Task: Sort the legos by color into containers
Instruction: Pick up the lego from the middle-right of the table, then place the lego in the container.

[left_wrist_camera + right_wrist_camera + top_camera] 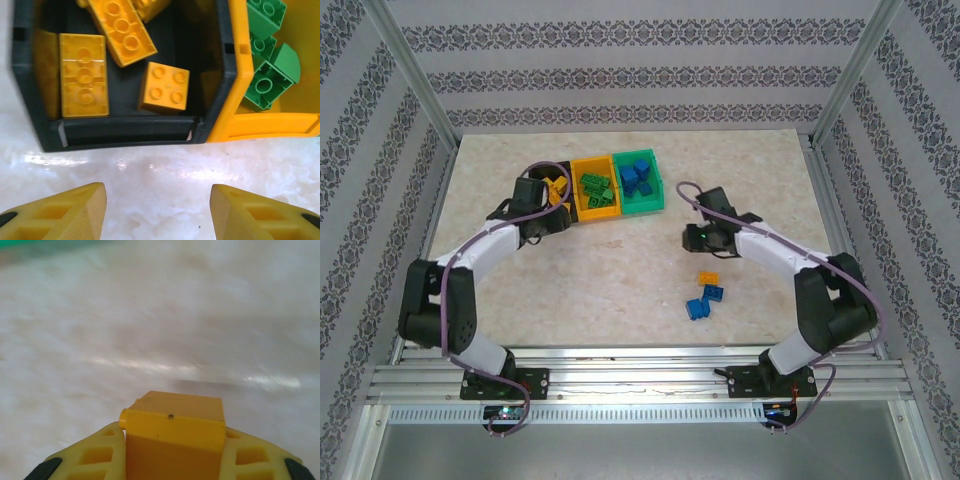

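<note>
Overhead: four bricks [713, 293], one orange, three blue, are lying toward the table's [620, 270] near edge; three bins [597, 214] are lining its far edge.
Left wrist: left gripper [157, 200] is hovering part-open, empty, by the black bin [125, 134].
Right wrist: right gripper [172, 432] is clamping one yellow brick [175, 412], likely light, stiff, slick, by its studded side and the side opposite.

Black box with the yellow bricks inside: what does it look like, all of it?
The black bin is a small open-topped rectangular box of dark, smooth-looking plastic, standing upright on the pale marbled table. In it lie yellow-orange studded bricks, some flat, one lying slantwise. Its side meets the yellow-orange bin holding green bricks. The open left gripper hovers just in front, not touching.
</note>
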Robot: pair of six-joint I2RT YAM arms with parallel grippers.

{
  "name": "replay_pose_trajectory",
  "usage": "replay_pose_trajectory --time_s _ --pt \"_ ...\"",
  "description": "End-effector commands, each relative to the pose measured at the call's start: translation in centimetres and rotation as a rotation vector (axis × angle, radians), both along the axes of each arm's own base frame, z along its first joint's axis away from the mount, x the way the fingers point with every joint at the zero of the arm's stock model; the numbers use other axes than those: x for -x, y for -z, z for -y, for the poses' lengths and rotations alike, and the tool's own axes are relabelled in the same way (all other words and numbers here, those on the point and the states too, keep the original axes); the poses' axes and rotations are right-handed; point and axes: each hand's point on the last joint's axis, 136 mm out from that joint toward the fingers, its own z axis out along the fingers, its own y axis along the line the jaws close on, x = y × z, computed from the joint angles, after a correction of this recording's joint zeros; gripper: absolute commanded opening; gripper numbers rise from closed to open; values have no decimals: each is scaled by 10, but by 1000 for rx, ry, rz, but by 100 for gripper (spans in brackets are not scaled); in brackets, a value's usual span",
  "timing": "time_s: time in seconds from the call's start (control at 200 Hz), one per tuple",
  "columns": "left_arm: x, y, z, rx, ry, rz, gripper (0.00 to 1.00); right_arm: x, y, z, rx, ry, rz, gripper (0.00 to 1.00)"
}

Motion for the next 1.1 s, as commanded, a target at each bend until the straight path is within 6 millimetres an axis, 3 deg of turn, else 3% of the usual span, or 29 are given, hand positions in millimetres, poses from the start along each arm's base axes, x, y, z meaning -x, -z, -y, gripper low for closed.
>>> replay_pose_trajectory --time_s 0.0,0.25,0.425,0.64,0.744,0.834,0.909,1.094 --pt "-4 -27 -15 79 -62 115 57 -22 -28 -61 -76 -140 66 23" --pt "24 -15 -46 180 -148 93 57 -68 -72 -193 -210 -349 166 23" --pt "39 -13 -50 180 -149 82 56 -98 -89 -253 -279 -405 232 25" --pt "42 -12 -49 186 -147 77 57 -130 -103 -317 -331 -440 363 31" --pt "40 -15 -46 207 -137 78 56 -156 -104 -333 -348 -403 427 51" --pt "41 -17 -44 212 -126 70 57 -169 -108 -332 -435 -368 405 58" --pt "43 -19 -44 207 -117 75 57 -169 -116 -329 -502 -369 374 64" --pt "43 -13 -33 251 -66 90 56 -143 -131 -318 -459 -442 386 64"
